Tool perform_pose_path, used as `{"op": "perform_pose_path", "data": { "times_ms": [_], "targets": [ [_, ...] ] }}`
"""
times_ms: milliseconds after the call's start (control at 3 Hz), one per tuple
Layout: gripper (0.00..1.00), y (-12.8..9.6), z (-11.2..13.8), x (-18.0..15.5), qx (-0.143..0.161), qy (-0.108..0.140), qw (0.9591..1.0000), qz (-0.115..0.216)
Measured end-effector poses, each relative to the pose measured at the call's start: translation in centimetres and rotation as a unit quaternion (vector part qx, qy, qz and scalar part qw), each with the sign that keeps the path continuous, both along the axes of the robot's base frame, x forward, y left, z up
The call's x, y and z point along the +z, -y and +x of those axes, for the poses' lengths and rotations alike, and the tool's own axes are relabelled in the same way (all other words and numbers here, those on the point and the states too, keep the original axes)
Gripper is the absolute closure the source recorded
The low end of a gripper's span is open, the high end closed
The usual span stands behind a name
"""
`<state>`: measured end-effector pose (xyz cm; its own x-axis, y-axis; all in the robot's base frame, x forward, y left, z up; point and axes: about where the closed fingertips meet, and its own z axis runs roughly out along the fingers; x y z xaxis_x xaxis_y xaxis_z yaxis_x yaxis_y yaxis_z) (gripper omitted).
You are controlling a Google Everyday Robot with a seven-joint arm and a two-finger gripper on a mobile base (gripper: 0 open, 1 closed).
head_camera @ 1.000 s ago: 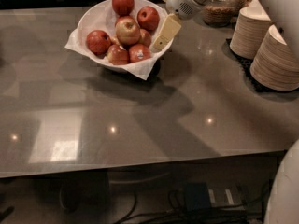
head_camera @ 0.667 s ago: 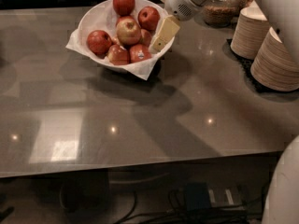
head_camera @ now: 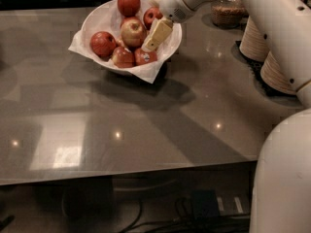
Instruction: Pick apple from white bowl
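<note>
The white bowl (head_camera: 92, 21), lined with white paper whose corners hang over the rim, stands at the back of the grey table (head_camera: 146, 125). It holds several apples. The apple (head_camera: 132, 31), pale yellow-green with a red blush, lies in the middle, with deep red apples around it (head_camera: 103, 43) and one on top at the back (head_camera: 129, 4). My gripper (head_camera: 151, 42) reaches down from the upper right into the right side of the bowl. It is just right of the pale apple and above a small red apple (head_camera: 145, 57). It holds nothing that I can see.
Stacks of cream plates (head_camera: 256, 40) (head_camera: 284, 69) stand at the right edge of the table. A glass container of brown food (head_camera: 228, 12) is at the back right. My white arm (head_camera: 272, 18) crosses the upper right, and my body (head_camera: 286, 178) fills the lower right corner.
My gripper has moved left, from the bowl's right rim to over its right side, closer to the pale apple. The apples have not moved.
</note>
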<state>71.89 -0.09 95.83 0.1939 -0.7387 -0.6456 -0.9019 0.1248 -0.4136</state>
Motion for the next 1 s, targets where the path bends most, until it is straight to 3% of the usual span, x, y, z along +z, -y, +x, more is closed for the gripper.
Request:
{"op": "perform_pose_path", "data": {
  "times_ms": [667, 1000],
  "targets": [
    [0.33, -3.0, 1.4, -1.1, 0.042, 0.005, 0.9989, 0.023],
    [0.35, -3.9, 1.7, -1.8, 0.055, -0.001, 0.9981, 0.027]
  ]
}}
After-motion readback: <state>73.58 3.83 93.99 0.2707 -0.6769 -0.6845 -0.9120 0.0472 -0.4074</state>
